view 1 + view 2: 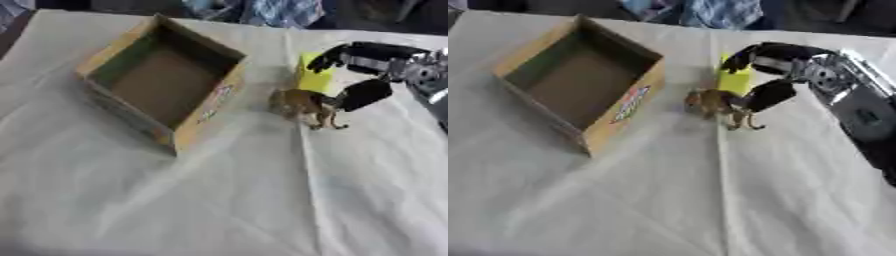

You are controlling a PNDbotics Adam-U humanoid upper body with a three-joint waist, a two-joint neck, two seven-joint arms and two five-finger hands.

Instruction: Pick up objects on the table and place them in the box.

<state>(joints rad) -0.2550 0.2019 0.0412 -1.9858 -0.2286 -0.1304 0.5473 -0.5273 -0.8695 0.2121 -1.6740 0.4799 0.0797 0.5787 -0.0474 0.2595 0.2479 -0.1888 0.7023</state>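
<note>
I saw a surface [175,200] covered in pale, creased cloth filling most of the view. On its left half sat an open cardboard box [162,82], turned at an angle, with nothing visible inside. To the right of the box, well apart from it, my right robot hand [776,75] reached in from the right edge, black with a silver wrist. Its fingers [741,55] curved over the top of a small yellow block [732,80] standing on the cloth, while the thumb [770,95] pointed down beside a small brown animal figure [719,107]. The figure stood on the cloth just in front of the block, with the thumb touching or nearly touching its back end; I could not tell which. The robot hand was spread wide, not closed on either thing.
</note>
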